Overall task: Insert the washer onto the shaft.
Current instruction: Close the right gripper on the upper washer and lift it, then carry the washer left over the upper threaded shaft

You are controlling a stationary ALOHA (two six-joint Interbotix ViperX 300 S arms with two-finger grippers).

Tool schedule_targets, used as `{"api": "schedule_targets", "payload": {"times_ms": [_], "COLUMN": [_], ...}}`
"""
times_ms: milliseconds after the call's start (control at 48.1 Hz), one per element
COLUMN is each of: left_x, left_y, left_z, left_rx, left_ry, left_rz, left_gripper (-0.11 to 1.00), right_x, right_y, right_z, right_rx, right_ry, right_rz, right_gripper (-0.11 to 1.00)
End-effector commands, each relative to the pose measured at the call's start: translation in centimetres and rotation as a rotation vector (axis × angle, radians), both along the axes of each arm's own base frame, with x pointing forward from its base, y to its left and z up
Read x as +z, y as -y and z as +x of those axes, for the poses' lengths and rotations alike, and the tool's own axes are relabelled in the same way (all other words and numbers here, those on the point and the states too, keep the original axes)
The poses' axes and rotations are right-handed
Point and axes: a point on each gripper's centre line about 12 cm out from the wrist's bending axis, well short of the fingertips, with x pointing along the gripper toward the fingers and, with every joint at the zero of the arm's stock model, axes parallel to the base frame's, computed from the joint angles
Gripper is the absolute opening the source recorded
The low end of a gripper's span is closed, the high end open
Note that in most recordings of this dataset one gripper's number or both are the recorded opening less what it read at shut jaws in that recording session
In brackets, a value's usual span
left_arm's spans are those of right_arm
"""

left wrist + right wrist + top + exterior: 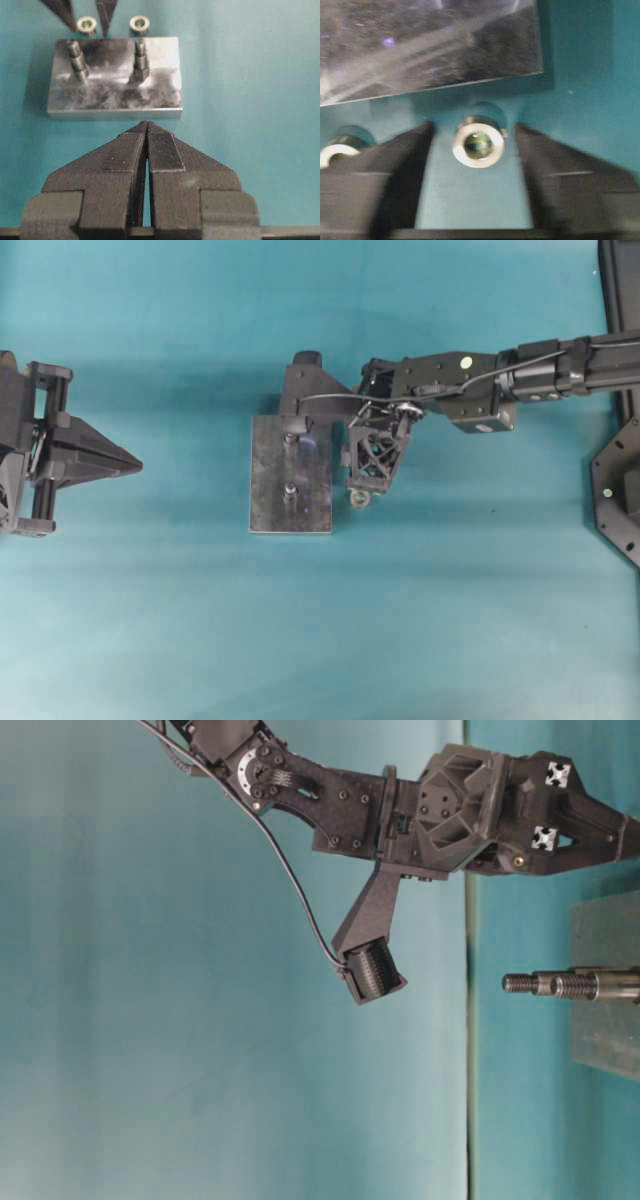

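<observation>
A metal plate [270,505] carries two upright threaded shafts [288,490], which also show in the left wrist view [140,60]. A silver washer [478,141] lies flat on the teal table just beside the plate. It also shows in the left wrist view [86,24]. My right gripper [472,131] is open and low over the table, with one finger on each side of this washer and neither touching it. It also shows in the overhead view [362,488]. My left gripper [146,125] is shut and empty, well left of the plate [130,462].
A second washer [139,23] lies on the table beside the first, along the same plate edge, and it also shows in the right wrist view [337,152]. A black fixture [615,490] stands at the right table edge. The plate edge [445,85] is close in front of the right fingers.
</observation>
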Motion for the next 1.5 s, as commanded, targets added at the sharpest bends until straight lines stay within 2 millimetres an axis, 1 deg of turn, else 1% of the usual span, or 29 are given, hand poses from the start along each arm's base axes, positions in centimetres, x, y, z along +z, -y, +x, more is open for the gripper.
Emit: {"api": "schedule_targets", "payload": {"times_ms": [0, 62, 208, 332, 436, 540, 603, 769, 914, 1226, 1351, 1475], "left_x": [0.6, 0.6, 0.7, 0.7, 0.7, 0.7, 0.7, 0.8, 0.7, 0.6, 0.6, 0.7], "left_y": [0.0, 0.0, 0.0, 0.0, 0.0, 0.0, 0.0, 0.0, 0.0, 0.0, 0.0, 0.0], "left_z": [0.2, 0.2, 0.2, 0.3, 0.3, 0.3, 0.3, 0.3, 0.3, 0.3, 0.3, 0.3], "left_rx": [-0.003, -0.002, -0.003, -0.003, -0.002, -0.002, -0.002, -0.002, -0.001, -0.001, -0.001, 0.000], "left_ry": [0.023, 0.025, 0.032, 0.035, 0.040, 0.041, 0.044, 0.055, 0.055, 0.054, 0.054, 0.058], "left_rz": [0.002, 0.001, 0.002, 0.002, -0.001, -0.001, -0.001, 0.000, -0.003, -0.003, -0.005, -0.005], "left_gripper": [0.00, 0.00, 0.00, 0.00, 0.00, 0.00, 0.00, 0.00, 0.00, 0.00, 0.00, 0.00], "right_x": [1.1, 1.1, 1.4, 2.3, 4.0, 6.4, 7.5, 9.6, 11.0, 11.7, 11.3, 10.9], "right_y": [0.2, 0.2, 0.3, 0.5, 0.8, 1.1, 1.1, 1.0, 0.9, 0.3, 0.0, -0.1], "right_z": [0.2, 0.2, 0.2, 0.2, 0.4, 1.0, 1.1, 2.2, 3.7, 6.5, 7.5, 8.1], "right_rx": [0.005, 0.002, -0.009, -0.017, -0.023, -0.021, -0.016, 0.000, 0.007, 0.036, 0.065, 0.077], "right_ry": [0.028, 0.028, 0.024, 0.013, 0.024, 0.048, 0.049, 0.059, 0.097, 0.123, 0.118, 0.107], "right_rz": [-0.009, -0.008, -0.005, -0.003, -0.004, -0.012, -0.014, -0.018, -0.024, -0.028, -0.032, -0.030], "right_gripper": [0.42, 0.34, 0.33, 0.33, 0.33, 0.33, 0.33, 0.33, 0.33, 0.33, 0.33, 0.33]}}
